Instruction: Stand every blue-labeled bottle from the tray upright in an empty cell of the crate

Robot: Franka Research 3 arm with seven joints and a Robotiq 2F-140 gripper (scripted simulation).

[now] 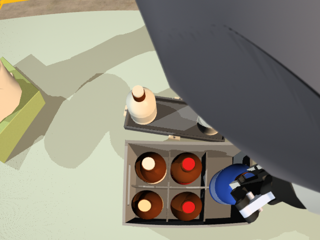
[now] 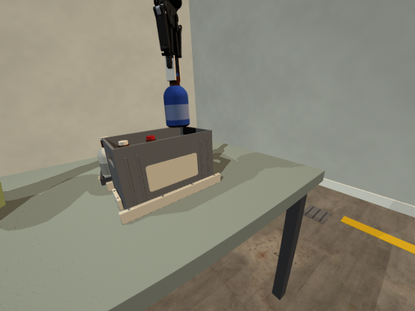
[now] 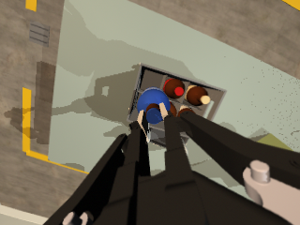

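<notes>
My gripper (image 1: 242, 177) (image 2: 173, 78) (image 3: 154, 113) is shut on the neck of a blue-labeled bottle (image 1: 221, 184) (image 2: 176, 107) (image 3: 151, 99). The bottle hangs upright over the right column of the grey crate (image 1: 155, 142) (image 2: 161, 164) (image 3: 217, 100), its base just above the rim. Four brown bottles fill the crate's left cells, two with cream caps (image 1: 148, 163) (image 1: 144, 205) and two with red caps (image 1: 188, 163) (image 1: 188, 206). The dark tray (image 1: 175, 121) lies behind the crate. A cream bottle (image 1: 140, 105) (image 2: 102, 161) stands on its left end. Another bottle (image 1: 206, 128) at its right end is mostly hidden by the arm.
The arm's body (image 1: 245, 77) covers the upper right of the overhead view. A green box (image 1: 20, 116) sits at the table's left edge. The crate rests on a cream base strip (image 2: 170, 199). The table's edge (image 2: 268, 217) runs to the right of the crate.
</notes>
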